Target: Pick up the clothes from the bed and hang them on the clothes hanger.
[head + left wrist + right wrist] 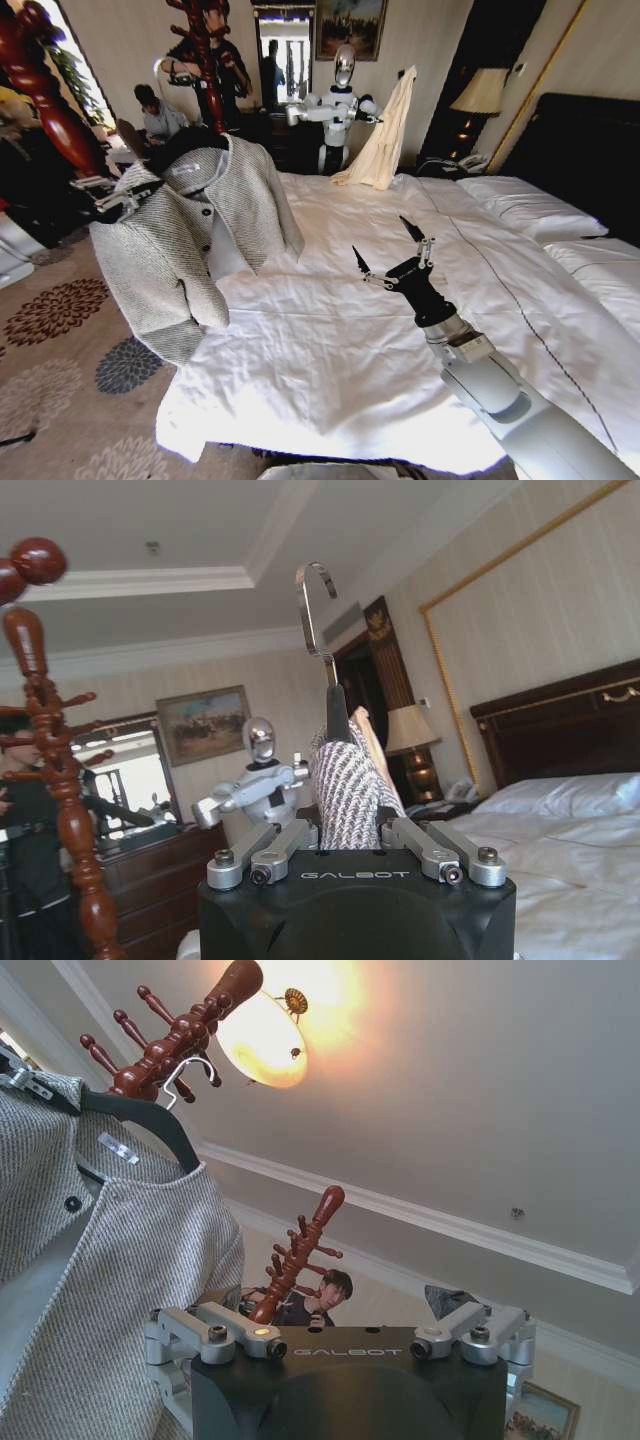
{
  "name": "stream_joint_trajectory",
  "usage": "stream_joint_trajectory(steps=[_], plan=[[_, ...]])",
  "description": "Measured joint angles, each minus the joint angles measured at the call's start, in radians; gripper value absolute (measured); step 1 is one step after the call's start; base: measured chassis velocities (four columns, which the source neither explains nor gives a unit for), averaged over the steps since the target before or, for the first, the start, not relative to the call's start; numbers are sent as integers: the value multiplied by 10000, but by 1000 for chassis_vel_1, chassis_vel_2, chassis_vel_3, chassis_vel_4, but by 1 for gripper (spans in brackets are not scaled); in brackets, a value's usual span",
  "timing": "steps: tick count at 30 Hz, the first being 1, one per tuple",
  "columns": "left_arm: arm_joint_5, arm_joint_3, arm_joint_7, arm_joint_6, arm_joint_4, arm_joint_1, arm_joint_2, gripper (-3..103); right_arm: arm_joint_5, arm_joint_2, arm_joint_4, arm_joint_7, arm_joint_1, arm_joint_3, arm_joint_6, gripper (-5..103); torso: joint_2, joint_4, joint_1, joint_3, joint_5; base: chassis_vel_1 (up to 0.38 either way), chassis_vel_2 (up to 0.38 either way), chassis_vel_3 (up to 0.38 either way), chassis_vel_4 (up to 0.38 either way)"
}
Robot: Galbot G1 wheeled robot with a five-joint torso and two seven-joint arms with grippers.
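Hotel room, wide white bed (330, 330) — jacket (190, 240) off it, draped on black hanger (150, 1120).
Left tool (120, 197) clamped at jacket's shoulder, right tool (392, 258) spread, empty over duvet — risk of slipping off hanger if tilted.

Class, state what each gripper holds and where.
Left gripper grips the jacket at its shoulder, already on the hanger; right gripper is open, empty.

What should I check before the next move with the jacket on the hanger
1. Jacket off the bed: ok, hanging beside it.
2. Jacket seated on the black hanger: ok at the shoulder that shows.
3. Left gripper gripping at the jacket's shoulder: ok.
4. Hanger hook free and upright: ok.
5. Right gripper open, above the duvet: ok.
6. Hook over a rack peg: cannot tell.
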Motion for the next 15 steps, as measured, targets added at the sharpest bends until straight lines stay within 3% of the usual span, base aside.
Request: stream_joint_trajectory(steps=[7, 15], plan=[[32, -60, -256, -27, 272, -339, -434, 22, 3, -152, -144, 28, 97, -52, -2, 100, 0, -2, 0, 0, 0, 0, 0, 0, 0], [-596, -169, -357, 108, 995, -830, -46, 22, 8, -155, -241, 44, 168, -86, -3, 100, 0, -3, 1, 0, 1, 0, 0, 0, 0]])
